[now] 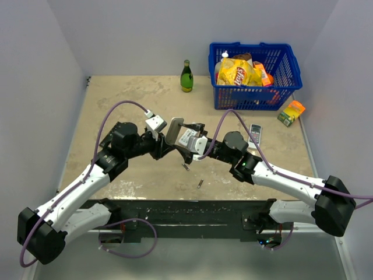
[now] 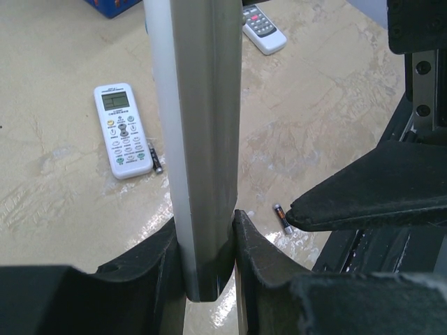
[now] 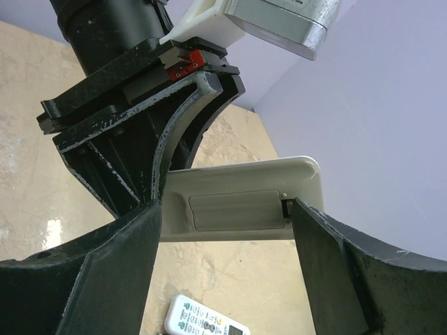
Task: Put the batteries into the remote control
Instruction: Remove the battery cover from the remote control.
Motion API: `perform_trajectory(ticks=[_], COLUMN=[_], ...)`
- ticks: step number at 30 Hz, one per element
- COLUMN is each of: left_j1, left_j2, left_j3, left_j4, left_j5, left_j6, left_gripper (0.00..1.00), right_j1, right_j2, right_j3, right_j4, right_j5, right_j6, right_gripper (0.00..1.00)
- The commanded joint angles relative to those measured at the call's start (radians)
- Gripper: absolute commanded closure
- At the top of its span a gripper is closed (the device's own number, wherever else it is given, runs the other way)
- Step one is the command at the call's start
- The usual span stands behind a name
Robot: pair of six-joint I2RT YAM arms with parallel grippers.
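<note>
Top view: your left pincer is clamped on the remote control, held upright in the air. One battery and a second battery lie loose on the worktop at its 6 o'clock, so a dropped remote could scatter them. Left wrist: the grip takes only one end of the remote, so a side push may lever it out. Right wrist: the right pincer stands wide, holding nothing, straddling the shut battery cover; a fingertip slipping at the cover's 3 o'clock edge would shove the remote instead.
</note>
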Motion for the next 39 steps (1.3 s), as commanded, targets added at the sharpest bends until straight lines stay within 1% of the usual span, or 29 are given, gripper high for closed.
perform_trajectory(ticks=[1, 5, 11, 12, 21, 24, 28, 29, 30, 35, 39], left_j1=[-0.004, -0.004, -0.005, -0.005, -0.005, -0.005, -0.005, -0.005, -0.005, -0.005, -0.004], left_j2=[-0.001, 0.000, 0.000, -0.001, -0.021, -0.024, -0.020, -0.017, -0.012, -0.014, -0.004], left_j3=[0.001, 0.001, 0.001, 0.001, -0.005, -0.006, -0.008, -0.006, -0.005, -0.006, -0.006], left_j4=[0.051, 0.048, 0.050, 0.051, 0.060, 0.059, 0.059, 0.054, 0.051, 0.050, 0.048], left_j5=[0.075, 0.078, 0.091, 0.091, 0.089, 0.074, 0.055, 0.045, 0.043, 0.025, -0.020], left_j6=[0.001, 0.003, 0.006, 0.006, 0.011, 0.011, 0.011, 0.012, 0.014, 0.009, 0.002], left_gripper=[1.00, 1.00, 1.00, 1.00, 1.00, 1.00, 1.00, 1.00, 1.00, 1.00, 1.00], right_j1=[-0.009, -0.009, -0.007, -0.009, -0.010, -0.009, -0.009, -0.009, -0.009, -0.010, -0.010], right_j2=[0.001, 0.001, 0.016, 0.024, 0.085, 0.117, 0.172, 0.180, 0.188, 0.209, 0.209], right_j3=[0.041, 0.042, 0.071, 0.081, 0.131, 0.153, 0.173, 0.177, 0.183, 0.176, 0.176], right_j4=[0.044, 0.053, -0.002, -0.046, -0.215, -0.284, -0.314, -0.323, -0.329, -0.291, -0.260], right_j5=[0.080, 0.082, 0.060, 0.056, 0.028, -0.004, -0.056, -0.065, -0.076, -0.121, -0.164], right_j6=[0.013, 0.010, -0.005, -0.008, 0.000, 0.001, 0.018, 0.016, 0.018, 0.041, 0.059], right_gripper=[0.22, 0.22, 0.22, 0.22, 0.22, 0.23, 0.29, 0.32, 0.34, 0.38, 0.42])
